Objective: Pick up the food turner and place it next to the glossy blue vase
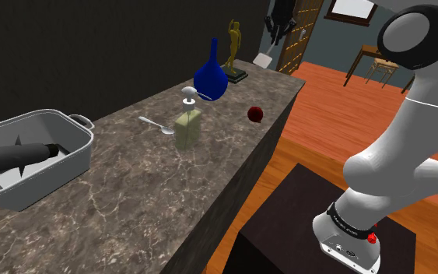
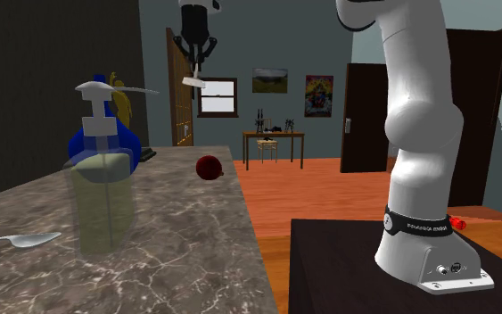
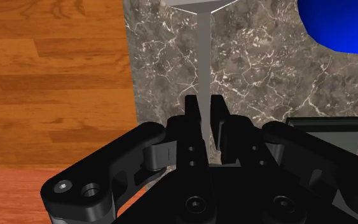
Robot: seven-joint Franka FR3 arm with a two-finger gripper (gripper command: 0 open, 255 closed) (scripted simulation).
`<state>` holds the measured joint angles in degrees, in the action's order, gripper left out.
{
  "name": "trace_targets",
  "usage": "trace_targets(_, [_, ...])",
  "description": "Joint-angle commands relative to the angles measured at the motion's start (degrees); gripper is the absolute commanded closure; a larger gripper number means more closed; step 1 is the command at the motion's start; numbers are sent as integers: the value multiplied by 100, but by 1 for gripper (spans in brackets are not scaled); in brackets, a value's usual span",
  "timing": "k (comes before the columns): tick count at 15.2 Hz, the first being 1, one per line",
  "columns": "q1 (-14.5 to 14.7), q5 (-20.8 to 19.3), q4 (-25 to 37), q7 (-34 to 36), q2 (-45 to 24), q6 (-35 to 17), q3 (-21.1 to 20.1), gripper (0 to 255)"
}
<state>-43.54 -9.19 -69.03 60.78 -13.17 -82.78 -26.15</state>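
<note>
Two black fingers (image 3: 192, 121) of the gripper (image 2: 193, 53) are clenching the thin grey handle of the food turner (image 3: 204, 57), which is hanging blade-down in the air over the far end of the marble counter (image 1: 131, 194), close to its floor-side edge. The glossy blue vase (image 1: 210, 78) is standing nearby, further in from that edge, with a gold figurine (image 1: 234, 39) beyond it toward the far corner. Doing this step well likely means lowering straight onto bare marble beside the vase, avoiding brushing its round belly, and letting go only when the blade is resting flat.
</note>
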Motion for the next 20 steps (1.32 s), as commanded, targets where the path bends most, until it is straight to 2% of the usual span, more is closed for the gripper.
trace_targets(1, [-44, 44, -283, -4, 85, -209, 7, 255])
trace_targets(10, [-179, 185, -1378, -26, 383, -1036, 39, 255])
trace_targets(20, [-244, 236, -2317, -12, 517, -1854, 63, 255])
